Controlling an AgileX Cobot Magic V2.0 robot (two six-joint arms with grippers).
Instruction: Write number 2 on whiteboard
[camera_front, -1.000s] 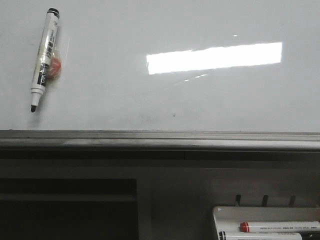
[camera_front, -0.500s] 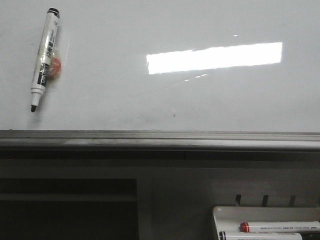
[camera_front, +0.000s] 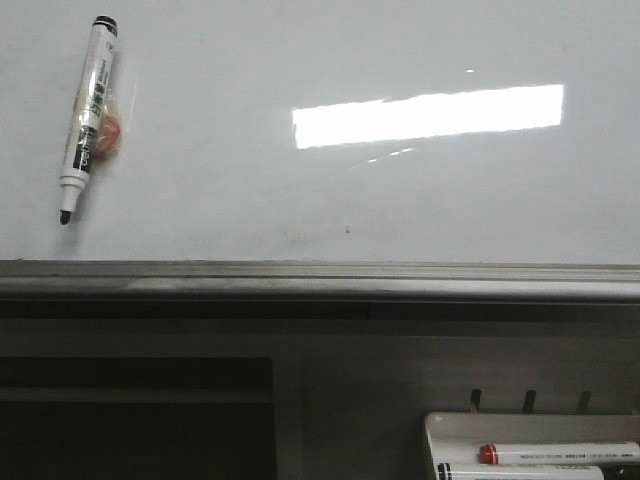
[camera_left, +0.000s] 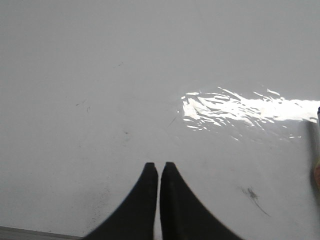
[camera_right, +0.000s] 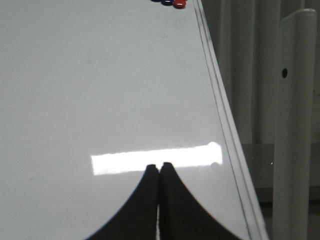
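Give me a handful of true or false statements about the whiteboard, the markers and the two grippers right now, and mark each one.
1. A 2 is already drawn on the whiteboard. False: the board bears no digit.
2. A black-tipped marker hangs on the board at upper left, tip down. True.
3. The left gripper holds a marker. False: its fingers are together with nothing between them.
4. The right gripper is closed and empty. True.
5. The marker tray at lower right is empty. False: it holds markers, one red-capped.

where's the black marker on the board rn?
Front view: the black marker sits on the whiteboard at its upper left, tilted, cap end up and tip down, with a small orange-red object right beside it, well left of the bright light reflection.
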